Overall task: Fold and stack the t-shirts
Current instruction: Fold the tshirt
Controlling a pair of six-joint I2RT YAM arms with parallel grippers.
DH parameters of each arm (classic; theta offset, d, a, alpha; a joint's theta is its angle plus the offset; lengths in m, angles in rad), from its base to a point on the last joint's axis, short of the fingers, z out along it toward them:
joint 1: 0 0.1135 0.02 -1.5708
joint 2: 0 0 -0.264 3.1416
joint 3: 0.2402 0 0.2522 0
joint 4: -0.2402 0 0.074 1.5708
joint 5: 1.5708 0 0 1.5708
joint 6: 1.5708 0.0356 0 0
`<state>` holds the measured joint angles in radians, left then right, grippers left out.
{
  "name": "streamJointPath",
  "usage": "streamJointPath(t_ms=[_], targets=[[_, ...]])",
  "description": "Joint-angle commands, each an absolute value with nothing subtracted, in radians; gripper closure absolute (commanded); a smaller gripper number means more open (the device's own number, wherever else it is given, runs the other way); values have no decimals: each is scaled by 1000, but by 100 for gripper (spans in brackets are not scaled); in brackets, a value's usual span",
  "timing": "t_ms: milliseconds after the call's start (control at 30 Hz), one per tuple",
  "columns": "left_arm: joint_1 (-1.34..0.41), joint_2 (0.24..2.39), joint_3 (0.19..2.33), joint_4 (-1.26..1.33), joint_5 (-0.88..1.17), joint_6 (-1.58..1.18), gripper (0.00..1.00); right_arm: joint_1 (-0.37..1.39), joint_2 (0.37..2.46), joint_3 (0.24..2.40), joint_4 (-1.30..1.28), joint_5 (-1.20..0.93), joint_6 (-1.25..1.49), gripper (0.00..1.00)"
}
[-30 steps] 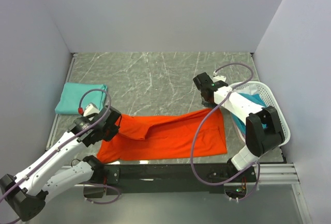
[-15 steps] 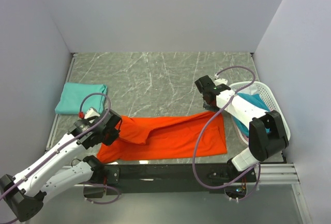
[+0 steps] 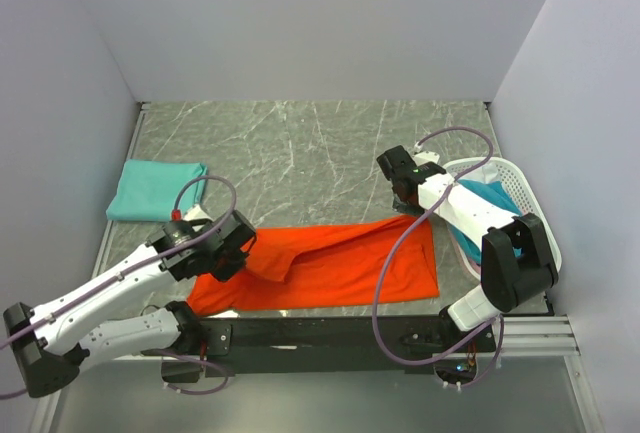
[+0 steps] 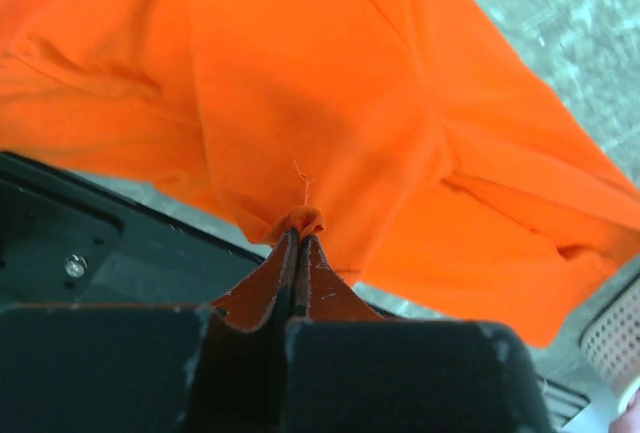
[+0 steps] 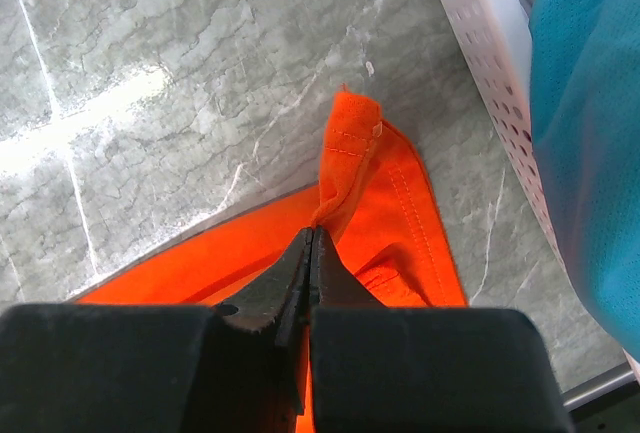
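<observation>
The orange-red t-shirt (image 3: 340, 263) lies stretched across the near half of the marble table, its left part lifted and folding rightward. My left gripper (image 3: 236, 243) is shut on a pinch of its cloth (image 4: 300, 221) at the left side. At the shirt's far right corner my right gripper (image 3: 405, 198) is shut on a bunched hem (image 5: 345, 168). A folded teal t-shirt (image 3: 153, 189) rests at the far left. Another teal t-shirt (image 3: 492, 196) lies in the white basket.
The white lattice basket (image 3: 530, 208) stands at the right table edge, close beside my right arm; its wall (image 5: 480, 63) shows in the right wrist view. The black base rail (image 3: 330, 328) runs along the near edge. Grey walls enclose three sides.
My left gripper has carried its pinch of orange-red cloth to the right, folding the left part over. The right gripper shifted slightly toward the near side early on and then held still.
</observation>
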<state>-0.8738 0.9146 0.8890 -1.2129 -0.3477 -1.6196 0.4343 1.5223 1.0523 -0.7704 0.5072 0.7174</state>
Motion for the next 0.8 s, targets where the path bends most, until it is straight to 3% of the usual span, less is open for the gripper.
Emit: streamJointPath(t_ms=[0,300,767], targets=[[-937,957,968,-1307,-391,-1716,99,437,1502,1052,-758,537,713,100],[-1017,945,913,-1362,-387,-1855,99,437,1513,1045,-753,537,703,100],[-1019,911,787,-1281,-361,-1836,99,437,1483,974,-775,538,742,100]])
